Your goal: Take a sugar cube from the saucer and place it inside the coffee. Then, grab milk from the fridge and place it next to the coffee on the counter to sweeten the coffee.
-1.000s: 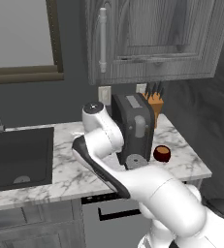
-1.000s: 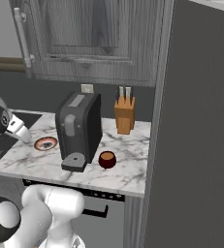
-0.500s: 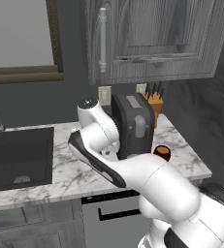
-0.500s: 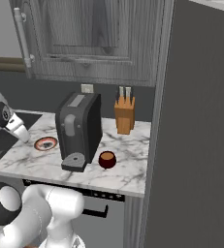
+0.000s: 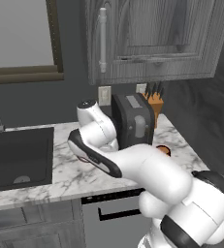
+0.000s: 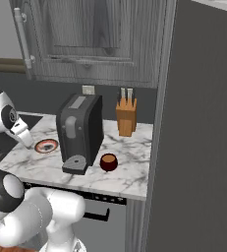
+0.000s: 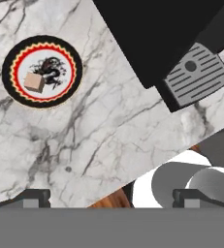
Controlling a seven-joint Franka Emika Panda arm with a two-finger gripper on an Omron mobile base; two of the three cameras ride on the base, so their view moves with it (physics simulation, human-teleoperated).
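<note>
Claw (image 7: 111,198) hangs with its jaws spread wide and nothing between them, looking down on the marble surface (image 7: 108,121). Well apart from its tips, toward the upper left of the hand view, the sugar cube (image 7: 34,83) sits on the saucer (image 7: 42,70), left of the coffee machine (image 6: 79,133); the coffee (image 6: 108,162) stands right of that machine. Judging from this, the claw must travel toward the saucer before it can descend.
</note>
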